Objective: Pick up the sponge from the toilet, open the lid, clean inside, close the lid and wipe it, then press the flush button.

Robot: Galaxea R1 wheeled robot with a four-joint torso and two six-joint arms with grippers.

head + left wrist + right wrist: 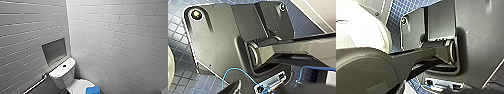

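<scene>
Sponge: we see it flat on the closed lid, bottom centre of frame, long axis running left to right.
Flush button: mid tank top, above-left of the sponge.
Jaws: we cannot tell their state.

— How many toilets?
— One toilet, white.
— What sits on the toilet?
— One blue sponge, lying on the toilet's one lid. One dark flush button is in the middle of the tank top.
— And around the toilet?
— One recessed niche in the wall above the tank. One metal grab bar is on that same wall, beside the tank and lower.
</scene>
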